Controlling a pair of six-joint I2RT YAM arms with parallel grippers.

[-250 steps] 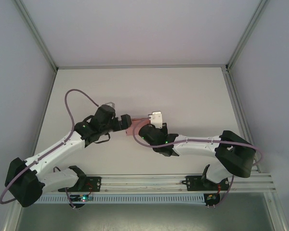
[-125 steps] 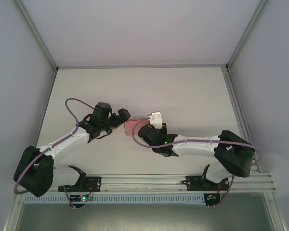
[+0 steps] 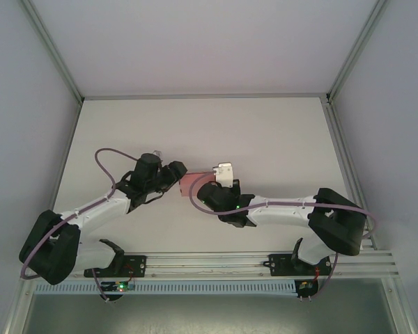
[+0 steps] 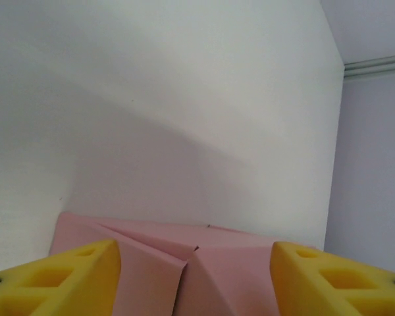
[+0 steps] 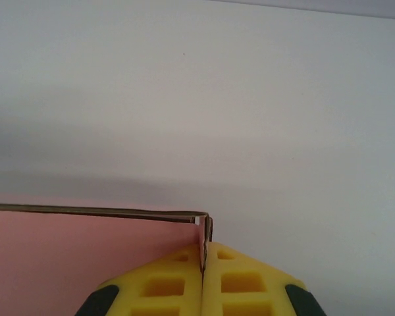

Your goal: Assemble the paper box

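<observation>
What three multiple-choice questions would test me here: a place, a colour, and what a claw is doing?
1. Where is the paper box? A. Between the left gripper and right gripper, at the middle of the table. B. At the far right corner. C. By the arm bases.
2. What colour are the finger pads? A. Blue. B. Yellow. C. White.
3. How is the right gripper? A. Wide open. B. Holding nothing. C. Shut on a wall of the box.
Answers: 1 A, the top view shows pink card between the two; 2 B, both wrist views show yellow; 3 C, the right wrist view shows card pinched between its pads.
</observation>
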